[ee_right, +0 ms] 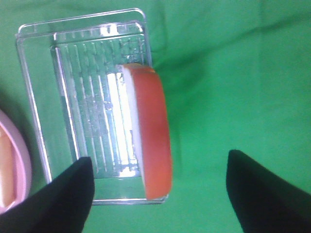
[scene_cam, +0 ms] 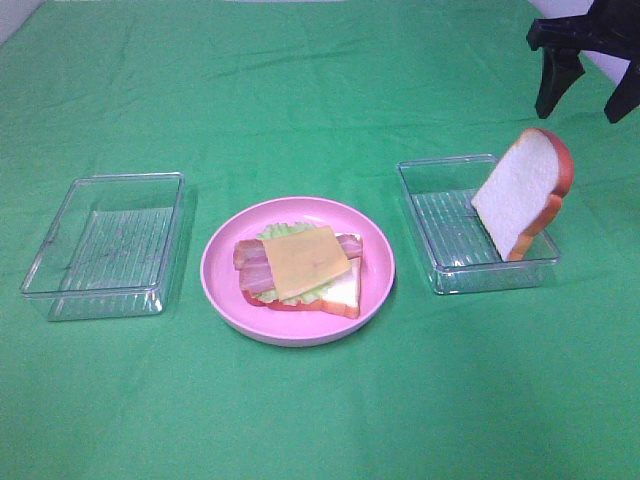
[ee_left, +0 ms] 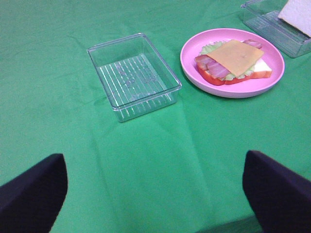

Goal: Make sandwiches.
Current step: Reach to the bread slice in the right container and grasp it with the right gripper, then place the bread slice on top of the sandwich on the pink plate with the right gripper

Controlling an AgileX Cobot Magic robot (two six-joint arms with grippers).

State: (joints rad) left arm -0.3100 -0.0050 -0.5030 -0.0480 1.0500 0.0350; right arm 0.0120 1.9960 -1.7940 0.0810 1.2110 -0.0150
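Green cloth covers the tabletop (scene_cam: pixel 320 420) throughout. Nearest the viewer, at centre, a pink plate (scene_cam: pixel 375 290) carries the unfinished sandwich (scene_cam: pixel 300 268): a bread base, lettuce, bacon strips and a cheese square on top, with no upper slice yet. At 9 o'clock from the plate lies an empty clear tray (scene_cam: pixel 45 280). At 3 o'clock a second clear tray (scene_cam: pixel 440 280) holds the remaining bread slice (scene_cam: pixel 520 190), which stands on edge, leaning against the tray's far right rim, crust outward. Farther back, at 1 o'clock from this slice, the right hand (scene_cam: pixel 585 95) hangs above it, jaws partly open and empty. The left hand (ee_left: pixel 155 194), wide open and also empty, is well apart beyond the empty tray. The right arm is therefore judged nearer to the slice.
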